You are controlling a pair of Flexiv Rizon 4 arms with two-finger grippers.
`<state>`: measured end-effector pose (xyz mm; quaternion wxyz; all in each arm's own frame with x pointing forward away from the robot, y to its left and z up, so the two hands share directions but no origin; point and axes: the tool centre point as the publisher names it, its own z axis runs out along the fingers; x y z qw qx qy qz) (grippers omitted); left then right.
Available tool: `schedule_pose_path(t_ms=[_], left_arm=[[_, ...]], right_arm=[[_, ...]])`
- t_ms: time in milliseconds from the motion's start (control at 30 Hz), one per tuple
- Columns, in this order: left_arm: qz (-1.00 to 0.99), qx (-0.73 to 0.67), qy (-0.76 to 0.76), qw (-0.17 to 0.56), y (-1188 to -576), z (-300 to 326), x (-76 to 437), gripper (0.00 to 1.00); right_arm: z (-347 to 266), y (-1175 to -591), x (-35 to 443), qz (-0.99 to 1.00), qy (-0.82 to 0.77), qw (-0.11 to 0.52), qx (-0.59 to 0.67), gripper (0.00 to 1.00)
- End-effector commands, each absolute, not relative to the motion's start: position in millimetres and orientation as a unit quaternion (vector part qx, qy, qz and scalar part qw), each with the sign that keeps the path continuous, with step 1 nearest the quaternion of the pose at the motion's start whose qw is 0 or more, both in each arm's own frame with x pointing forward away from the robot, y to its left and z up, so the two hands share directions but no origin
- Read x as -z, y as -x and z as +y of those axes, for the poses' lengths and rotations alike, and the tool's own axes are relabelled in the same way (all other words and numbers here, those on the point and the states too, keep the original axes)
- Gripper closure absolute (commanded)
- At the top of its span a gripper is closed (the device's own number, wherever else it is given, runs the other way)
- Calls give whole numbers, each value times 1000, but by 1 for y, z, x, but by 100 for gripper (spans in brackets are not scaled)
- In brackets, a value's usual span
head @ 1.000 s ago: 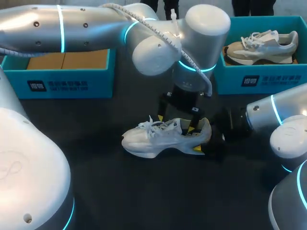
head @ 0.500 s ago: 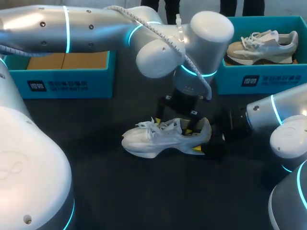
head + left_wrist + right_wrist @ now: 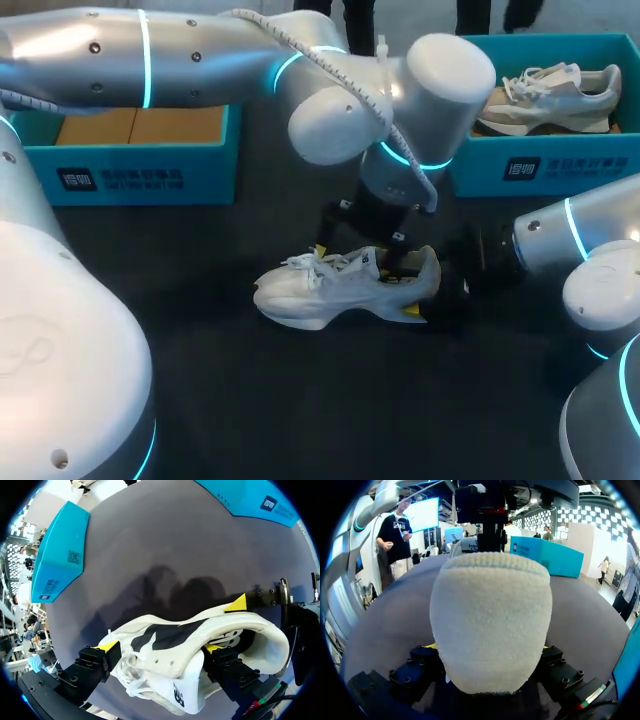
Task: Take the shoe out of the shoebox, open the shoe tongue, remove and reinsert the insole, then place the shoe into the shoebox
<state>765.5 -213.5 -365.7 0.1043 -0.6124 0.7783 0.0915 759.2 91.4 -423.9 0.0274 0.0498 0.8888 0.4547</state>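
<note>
A white shoe [image 3: 340, 288] stands upright on the dark table, toe to the left. My left gripper [image 3: 358, 258] hangs open over it, one finger [image 3: 225, 667] at the shoe's opening [image 3: 170, 635] and the other finger [image 3: 92, 665] beside the laces [image 3: 132, 672]. Coming in from the right, my right gripper [image 3: 425, 290] is shut on the shoe's heel [image 3: 490, 620]. The heel fills the right wrist view and hides most of the fingers. One yellow tip of the right gripper shows against the heel's side [image 3: 237, 603].
A blue shoebox [image 3: 150, 175] lined with brown cardboard stands at the back left. Another blue shoebox [image 3: 545, 165] at the back right holds a second beige and white shoe [image 3: 550, 95]. Bare dark table lies in front of the shoe.
My left arm's wrist has shifted slightly to the right and its gripper has turned a little over the shoe. The shoe and the right arm have stayed still.
</note>
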Motion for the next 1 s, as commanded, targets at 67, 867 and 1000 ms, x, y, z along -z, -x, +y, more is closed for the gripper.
schedule_pose_path(t_ms=[67,867,1000], left_arm=[[775,-87,616,114,-760,-209,357,0],[763,-82,633,102,-754,-196,334,0],[761,-83,636,97,-750,-193,329,0]], right_arm=[[95,-760,425,890,-51,28,-452,100],[95,-760,425,890,-51,28,-452,100],[95,-760,425,890,-51,28,-452,100]])
